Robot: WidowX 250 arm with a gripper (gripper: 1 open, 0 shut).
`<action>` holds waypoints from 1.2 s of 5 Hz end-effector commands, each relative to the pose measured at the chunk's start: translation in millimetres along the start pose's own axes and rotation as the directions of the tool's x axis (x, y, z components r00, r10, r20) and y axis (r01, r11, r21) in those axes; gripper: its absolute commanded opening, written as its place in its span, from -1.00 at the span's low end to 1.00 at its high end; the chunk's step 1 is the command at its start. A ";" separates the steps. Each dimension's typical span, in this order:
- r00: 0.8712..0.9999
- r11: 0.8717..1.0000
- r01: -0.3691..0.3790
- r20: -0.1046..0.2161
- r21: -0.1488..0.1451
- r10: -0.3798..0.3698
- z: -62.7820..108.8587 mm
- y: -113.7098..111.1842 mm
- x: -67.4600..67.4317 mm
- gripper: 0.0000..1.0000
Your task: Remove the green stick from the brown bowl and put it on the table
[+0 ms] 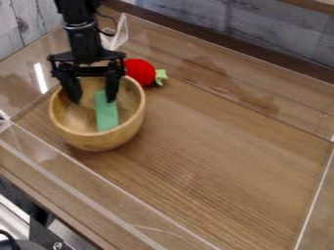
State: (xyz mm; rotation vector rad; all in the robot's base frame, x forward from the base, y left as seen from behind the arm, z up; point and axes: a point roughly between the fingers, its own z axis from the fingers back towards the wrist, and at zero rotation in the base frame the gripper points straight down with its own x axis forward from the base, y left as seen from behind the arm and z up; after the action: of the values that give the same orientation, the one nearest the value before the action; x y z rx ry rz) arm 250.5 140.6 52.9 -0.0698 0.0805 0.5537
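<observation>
Your tool (86,94) is spread wide, pointing straight down over the brown bowl (78,134), jaws straddling the top of the green stick (104,113) but not clamped on it. The stick's leaning inside the bowl against the far wall, so that raised end looks like your easiest grab. The stick's not on the surface (222,137) yet.

A lab test rig: a wood-grain table (222,127) boxed in by clear acrylic walls (156,220); robot arm (81,24) mounted above.
</observation>
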 end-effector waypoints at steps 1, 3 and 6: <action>0.998 1.000 0.020 0.063 0.005 -0.020 10.5 3.4 7.9 1.00; 0.997 0.999 0.045 0.062 0.012 -0.046 -16.7 1.6 14.3 1.00; 0.991 0.993 0.120 0.057 0.009 -0.120 -31.1 -3.9 24.7 -1.00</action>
State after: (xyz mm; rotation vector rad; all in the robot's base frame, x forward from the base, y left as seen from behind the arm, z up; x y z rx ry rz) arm 269.4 147.9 22.3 -0.0528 0.0319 0.4615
